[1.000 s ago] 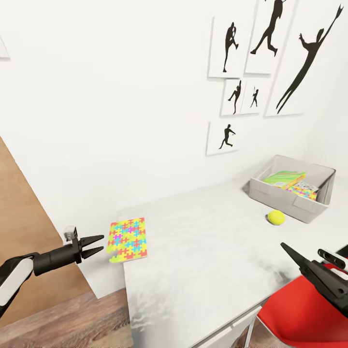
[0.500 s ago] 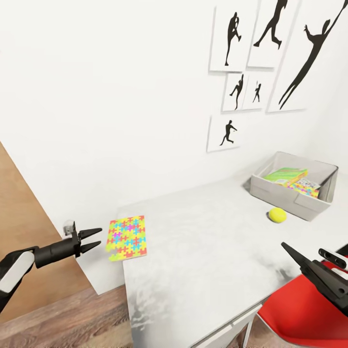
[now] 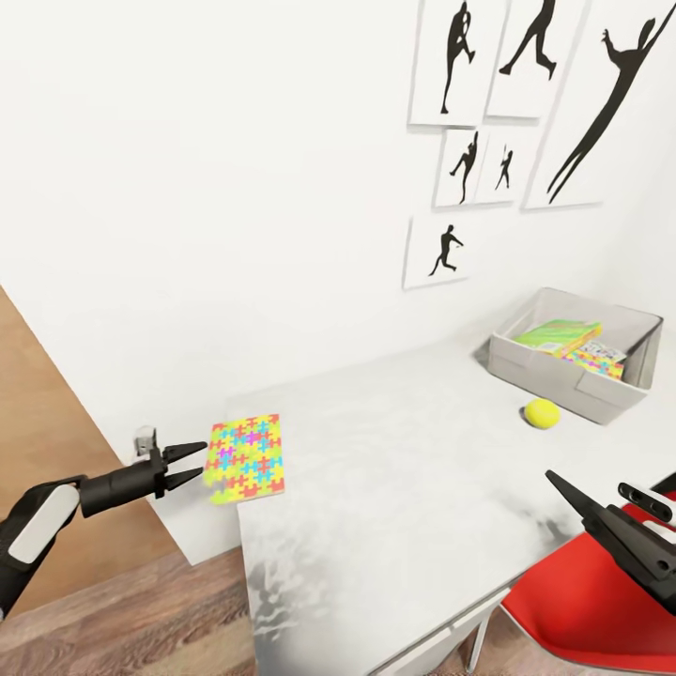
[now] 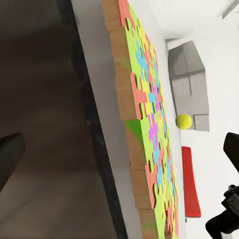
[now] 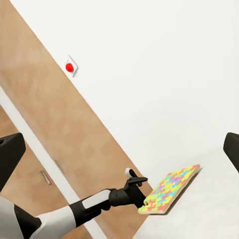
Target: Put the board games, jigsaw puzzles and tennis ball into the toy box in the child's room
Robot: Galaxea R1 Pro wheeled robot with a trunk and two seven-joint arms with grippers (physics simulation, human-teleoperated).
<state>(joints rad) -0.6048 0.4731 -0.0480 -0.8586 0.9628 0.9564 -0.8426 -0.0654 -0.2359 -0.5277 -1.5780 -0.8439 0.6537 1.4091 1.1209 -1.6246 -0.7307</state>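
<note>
The right gripper (image 3: 573,496) hangs over the table's (image 3: 394,488) near edge above a red chair (image 3: 582,610), jaws spread apart on nothing. The left gripper (image 3: 192,463) points at the jigsaw puzzle (image 3: 246,457), jaws apart, tips just short of its overhanging edge. Well beyond both grippers, the tennis ball (image 3: 542,412) lies beside the toy box (image 3: 554,376), which holds colourful boxes.

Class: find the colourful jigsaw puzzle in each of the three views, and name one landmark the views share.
Head view: jigsaw puzzle flat at the table's left edge.
Left wrist view: seen edge-on, running down the picture's middle.
Right wrist view: low right of centre.
Shared landmark: left gripper, jaws open, just short of it.
</note>
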